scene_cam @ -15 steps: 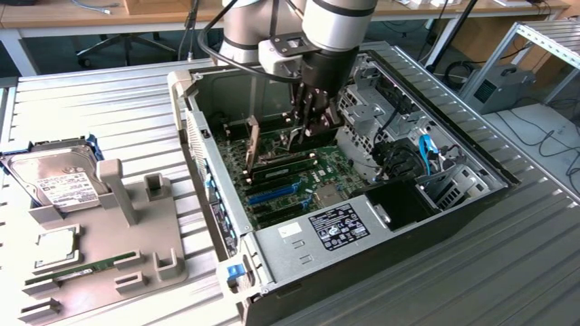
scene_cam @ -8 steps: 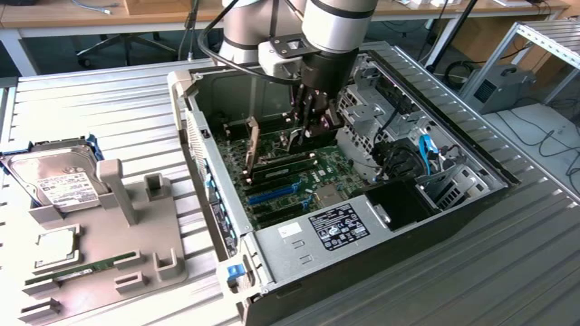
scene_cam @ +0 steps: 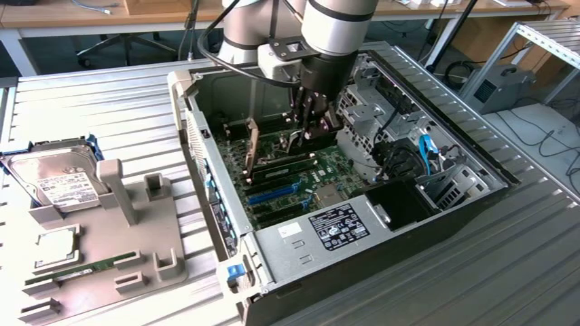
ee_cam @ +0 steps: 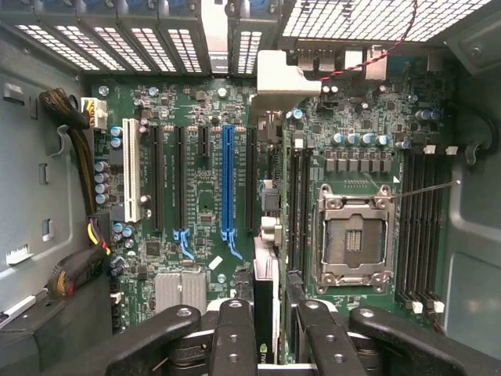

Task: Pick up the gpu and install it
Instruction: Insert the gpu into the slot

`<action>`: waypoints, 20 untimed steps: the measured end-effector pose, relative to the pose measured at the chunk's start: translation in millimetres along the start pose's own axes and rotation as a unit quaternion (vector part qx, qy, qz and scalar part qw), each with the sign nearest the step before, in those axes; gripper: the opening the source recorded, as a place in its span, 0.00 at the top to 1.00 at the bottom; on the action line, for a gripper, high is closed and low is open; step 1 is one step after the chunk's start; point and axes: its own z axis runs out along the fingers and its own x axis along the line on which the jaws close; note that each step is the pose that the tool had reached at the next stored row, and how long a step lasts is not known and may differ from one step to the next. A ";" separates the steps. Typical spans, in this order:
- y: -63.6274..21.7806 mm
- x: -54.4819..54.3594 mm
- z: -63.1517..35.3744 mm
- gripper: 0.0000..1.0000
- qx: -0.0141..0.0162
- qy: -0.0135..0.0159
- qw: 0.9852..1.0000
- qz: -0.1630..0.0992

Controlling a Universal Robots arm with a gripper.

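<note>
The gpu [ee_cam: 266, 301] is a thin black card seen edge-on in the wrist view, with its silver bracket [ee_cam: 278, 78] at the far end by the case's rear slots. My gripper [ee_cam: 274, 341] is shut on it, one finger on each side. The card stands upright over the motherboard, just beside the long blue slot [ee_cam: 228, 184], on the side toward the CPU socket [ee_cam: 352, 235]. Whether it touches the board I cannot tell. In the exterior view my gripper [scene_cam: 313, 125] reaches down into the open computer case [scene_cam: 195, 122], above the green motherboard [scene_cam: 317, 176].
A grey fixture tray [scene_cam: 100, 272] on the exterior view's left holds a silver hard drive [scene_cam: 54, 180], a CPU chip [scene_cam: 54, 244] and a green memory stick [scene_cam: 81, 268]. Inside the case are a white slot [ee_cam: 131, 180], a cable bundle [ee_cam: 78, 133], drive cages [scene_cam: 363, 102] and blue cables [scene_cam: 426, 153].
</note>
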 end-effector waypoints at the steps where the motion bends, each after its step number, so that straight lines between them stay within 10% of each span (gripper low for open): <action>1: 0.1 0.1 0.1 0.74 0.000 0.000 1.000 0.000; 20: 1.3 3.6 4.2 0.74 0.000 0.000 1.000 0.000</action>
